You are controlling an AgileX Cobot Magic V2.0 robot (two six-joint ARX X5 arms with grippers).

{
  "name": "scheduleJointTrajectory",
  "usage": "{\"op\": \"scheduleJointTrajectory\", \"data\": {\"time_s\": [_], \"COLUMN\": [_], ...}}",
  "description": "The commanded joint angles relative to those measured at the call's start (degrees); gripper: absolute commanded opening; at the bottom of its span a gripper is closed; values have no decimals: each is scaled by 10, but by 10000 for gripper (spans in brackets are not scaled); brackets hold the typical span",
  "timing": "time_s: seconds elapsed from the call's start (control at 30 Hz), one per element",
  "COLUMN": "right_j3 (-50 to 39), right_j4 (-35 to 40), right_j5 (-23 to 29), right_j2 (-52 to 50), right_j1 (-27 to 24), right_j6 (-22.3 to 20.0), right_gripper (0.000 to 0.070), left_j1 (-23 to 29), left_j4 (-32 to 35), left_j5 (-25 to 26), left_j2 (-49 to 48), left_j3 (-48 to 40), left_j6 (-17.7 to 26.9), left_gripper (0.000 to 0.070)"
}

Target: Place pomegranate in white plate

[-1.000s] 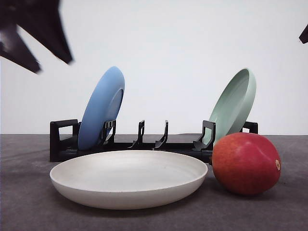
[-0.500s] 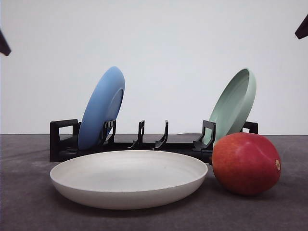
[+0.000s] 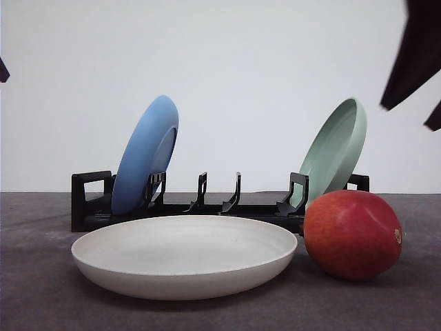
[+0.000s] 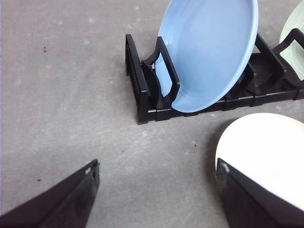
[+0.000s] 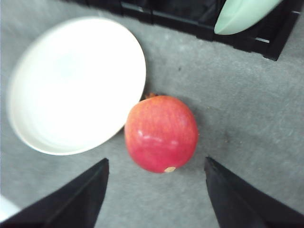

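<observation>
The red pomegranate [image 3: 353,234] rests on the grey table just right of the white plate [image 3: 185,256], touching or nearly touching its rim. From above, the pomegranate [image 5: 161,133] lies beside the white plate [image 5: 76,84], and my right gripper [image 5: 156,199] hangs open over it, with its black fingers [image 5: 71,202] spread wider than the fruit. In the front view the right gripper [image 3: 417,62] is a dark blur at the upper right. My left gripper [image 4: 156,194] is open above bare table near the rack's left end, with the white plate [image 4: 266,152] beside one finger.
A black dish rack [image 3: 89,203] stands behind the plate. It holds a blue plate [image 3: 146,155] at its left and a pale green plate [image 3: 334,152] at its right, both leaning on edge. The table in front is grey felt.
The left arm rose out of the upper left of the front view. The right arm has come down into the upper right, above the pomegranate. Plate and fruit have not moved.
</observation>
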Motion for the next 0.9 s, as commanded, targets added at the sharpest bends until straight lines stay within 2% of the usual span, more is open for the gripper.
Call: {"op": "scheduleJointTrajectory", "data": {"time_s": [0.0, 0.13, 0.23, 0.3, 0.53, 0.87], "right_j3": [21, 45, 50, 50, 50, 50], "right_j4": [4, 22, 46, 60, 90, 91], "right_j5": [14, 17, 17, 17, 17, 16], "right_j2": [32, 95, 134, 158, 235, 323], "right_j1": [15, 30, 31, 31, 31, 30], "right_j6": [-18, -55, -69, -71, -72, -69], "right_gripper": [454, 518, 639, 669, 672, 670], "left_j1": [-1, -1, -1, -1, -1, -1], "left_j4": [7, 7, 7, 6, 6, 6], "left_j5": [3, 3, 3, 3, 3, 3], "left_j2": [3, 3, 3, 3, 3, 3], "left_j3": [2, 2, 2, 2, 2, 2], "left_j6": [0, 0, 0, -1, -3, -4], "left_gripper": [471, 470, 470, 470, 469, 469]}}
